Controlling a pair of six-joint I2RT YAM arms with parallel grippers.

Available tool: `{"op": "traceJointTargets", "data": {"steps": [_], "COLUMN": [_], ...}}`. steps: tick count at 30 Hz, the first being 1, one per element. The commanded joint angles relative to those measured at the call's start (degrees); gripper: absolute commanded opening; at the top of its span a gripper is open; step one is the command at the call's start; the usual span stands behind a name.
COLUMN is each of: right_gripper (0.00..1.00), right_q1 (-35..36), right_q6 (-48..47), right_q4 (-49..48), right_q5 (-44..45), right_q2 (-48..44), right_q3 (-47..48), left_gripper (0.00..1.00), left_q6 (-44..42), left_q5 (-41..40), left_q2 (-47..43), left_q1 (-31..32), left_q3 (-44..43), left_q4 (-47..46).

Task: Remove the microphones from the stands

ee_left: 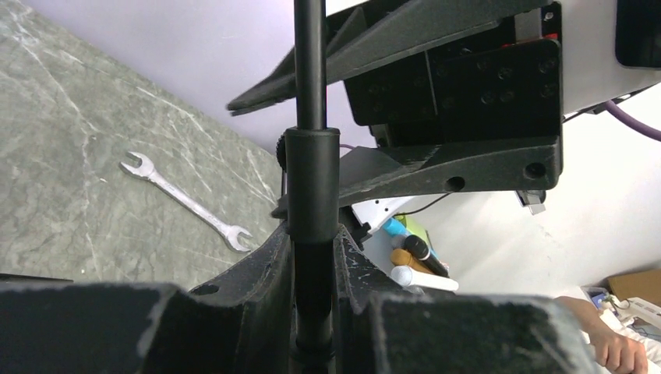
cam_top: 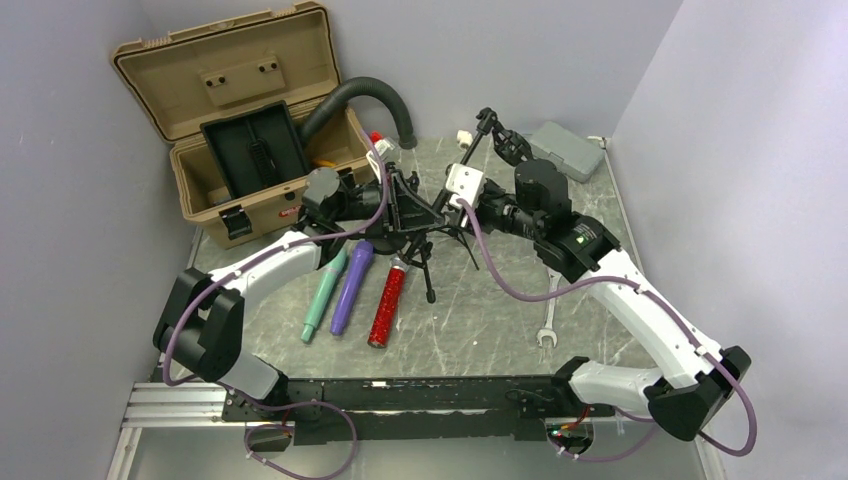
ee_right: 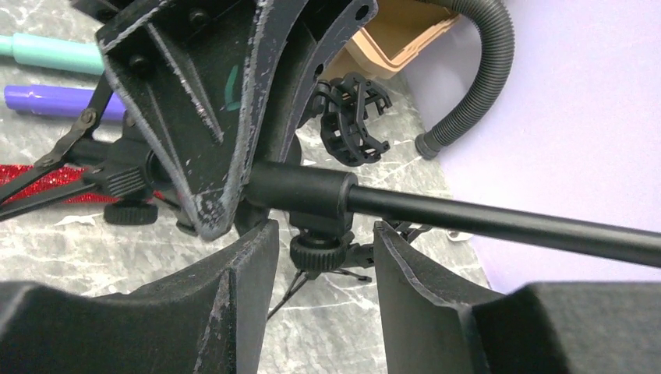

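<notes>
The black microphone stand (cam_top: 432,222) stands on its tripod mid-table, its rod slanting up to the back right. My left gripper (cam_top: 408,208) is shut on the stand's tube (ee_left: 312,195); its jaws (ee_left: 314,249) clamp it from both sides. My right gripper (cam_top: 452,196) is open, its fingers (ee_right: 249,265) on either side of the knob (ee_right: 318,251) under the tube's sleeve (ee_right: 300,191), not touching. Three microphones lie on the table: teal (cam_top: 325,290), purple (cam_top: 351,285), red glitter (cam_top: 387,300). I see no microphone in the stand.
An open tan toolbox (cam_top: 240,120) and a black hose (cam_top: 375,95) are at the back left. An empty black clip (ee_right: 355,117) sits near the hose end. A wrench (cam_top: 548,310) lies right of the stand. A grey case (cam_top: 567,150) is at the back right.
</notes>
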State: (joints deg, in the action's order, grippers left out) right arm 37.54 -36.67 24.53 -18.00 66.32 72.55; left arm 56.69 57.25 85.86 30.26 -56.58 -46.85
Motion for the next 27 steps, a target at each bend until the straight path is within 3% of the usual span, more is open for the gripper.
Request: {"op": "traceJointTargets", "data": {"steps": [1, 15, 27], "right_gripper": [0.51, 0.54, 0.39], "right_q1": [-0.1, -2.8, -3.3], "right_q6": [-1.4, -1.1, 1.2], "right_q4": [3.4, 4.9, 4.7], "right_q5": [-5.8, -5.6, -6.1], "right_q2": [-2.6, -3.3, 0.0], "right_q3": [0.0, 3.0, 4.9], "left_gripper": [0.0, 0.0, 0.0], "left_q6": [-1.8, -7.0, -13.2], "left_q5": [-1.9, 2.3, 3.4], "left_q2": [-1.3, -1.7, -3.8], "left_q1": [-1.5, -1.7, 1.3], "left_q3": [-2.5, -2.5, -2.3], "left_q4": [-3.6, -0.8, 4.3]}}
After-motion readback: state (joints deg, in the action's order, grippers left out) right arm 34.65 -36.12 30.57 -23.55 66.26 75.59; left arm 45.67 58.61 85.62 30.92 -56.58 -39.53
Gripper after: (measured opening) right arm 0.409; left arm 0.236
